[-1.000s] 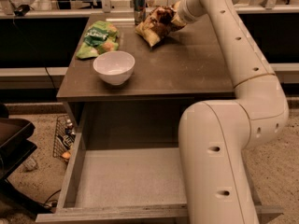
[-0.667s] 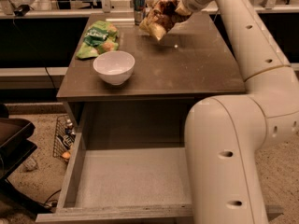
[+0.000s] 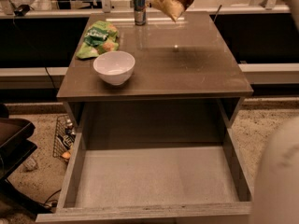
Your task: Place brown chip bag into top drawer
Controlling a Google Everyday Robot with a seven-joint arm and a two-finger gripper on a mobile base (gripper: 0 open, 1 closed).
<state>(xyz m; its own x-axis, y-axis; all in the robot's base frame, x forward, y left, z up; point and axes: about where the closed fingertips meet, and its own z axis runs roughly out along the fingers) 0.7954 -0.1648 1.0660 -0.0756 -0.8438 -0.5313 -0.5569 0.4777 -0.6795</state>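
The brown chip bag [image 3: 172, 0] hangs in the air above the far edge of the cabinet top [image 3: 187, 64], its upper part cut off by the top of the view. My gripper holds it from the side and lies almost wholly beyond the top edge of the view. The top drawer [image 3: 154, 176] is pulled out wide open below the cabinet top, toward the camera, with nothing on its pale grey bottom. The bag is well behind and above the drawer.
A white bowl [image 3: 114, 67] and a green chip bag [image 3: 99, 38] lie on the left of the cabinet top, and a drink can [image 3: 139, 7] stands at the back. My white arm [image 3: 278, 176] fills the lower right corner. A black chair [image 3: 11, 143] and a wire basket [image 3: 63, 136] are on the left floor.
The brown chip bag has been lifted off the cabinet top and now hangs higher, at the top edge. The arm has swung up and mostly out of the view.
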